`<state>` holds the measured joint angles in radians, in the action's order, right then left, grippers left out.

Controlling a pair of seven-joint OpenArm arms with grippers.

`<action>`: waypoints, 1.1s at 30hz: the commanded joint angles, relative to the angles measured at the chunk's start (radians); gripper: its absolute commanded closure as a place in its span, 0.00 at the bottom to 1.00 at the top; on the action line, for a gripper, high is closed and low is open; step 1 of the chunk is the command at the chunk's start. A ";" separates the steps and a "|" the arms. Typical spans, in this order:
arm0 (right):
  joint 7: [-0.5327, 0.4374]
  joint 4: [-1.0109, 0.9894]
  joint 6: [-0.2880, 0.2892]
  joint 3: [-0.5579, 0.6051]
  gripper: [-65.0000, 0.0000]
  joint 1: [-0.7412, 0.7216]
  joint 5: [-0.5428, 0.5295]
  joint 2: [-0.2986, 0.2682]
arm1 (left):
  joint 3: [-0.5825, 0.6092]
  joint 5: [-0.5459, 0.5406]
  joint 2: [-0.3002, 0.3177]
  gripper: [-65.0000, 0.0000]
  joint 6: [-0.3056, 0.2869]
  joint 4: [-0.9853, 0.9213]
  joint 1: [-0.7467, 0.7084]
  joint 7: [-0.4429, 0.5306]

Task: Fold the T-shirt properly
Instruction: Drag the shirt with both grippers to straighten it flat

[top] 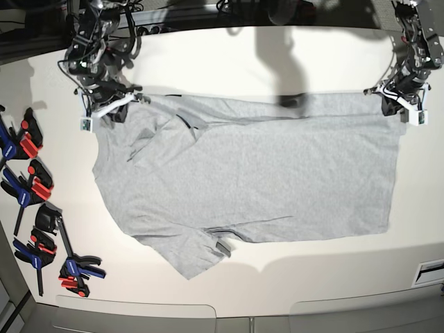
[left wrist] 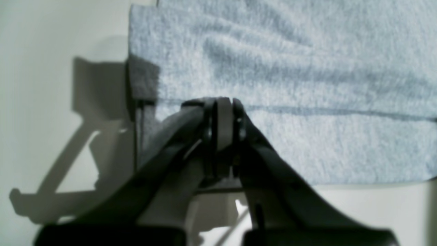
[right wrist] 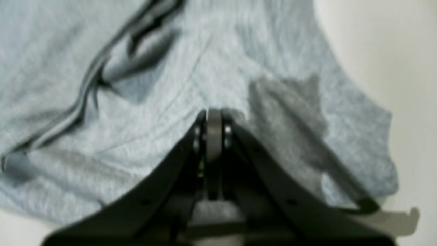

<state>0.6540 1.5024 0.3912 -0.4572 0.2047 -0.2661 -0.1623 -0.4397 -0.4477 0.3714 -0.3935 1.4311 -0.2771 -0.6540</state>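
Note:
The light grey T-shirt point(top: 263, 173) lies spread flat across the white table point(top: 229, 55), with one short sleeve point(top: 198, 253) pointing toward the front edge. My left gripper point(left wrist: 223, 102) is shut on the fabric near the shirt's far right corner point(top: 392, 100). Its fingertips pinch the folded strip along the shirt's far side. At the far left my right gripper point(right wrist: 213, 114) is shut on the shoulder area point(top: 121, 104), beside the collar point(right wrist: 85, 85). Creases run out from that pinch across the cloth point(right wrist: 164, 102).
Several blue, red and black clamps point(top: 35, 187) lie along the table's left edge. Arm bases and cables stand at the far corners. Bare white table point(left wrist: 51, 136) shows just past the shirt's corner, and the table's front edge runs along the bottom.

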 commanded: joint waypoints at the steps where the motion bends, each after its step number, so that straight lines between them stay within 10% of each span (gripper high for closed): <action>1: 0.061 -0.003 -0.013 0.000 1.00 0.007 0.030 -0.014 | -0.004 0.037 0.012 1.00 0.009 0.005 -0.010 -0.060; 33: 0.124 0.315 0.014 -0.002 1.00 0.361 -0.022 -0.065 | -0.006 -0.025 0.042 1.00 0.008 0.038 -0.410 -0.057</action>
<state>0.7837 1.8004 0.4080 -0.4541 0.5652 -0.2882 -0.2161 -0.4583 -0.5735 0.4255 -0.4225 1.4944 -0.6472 -0.5102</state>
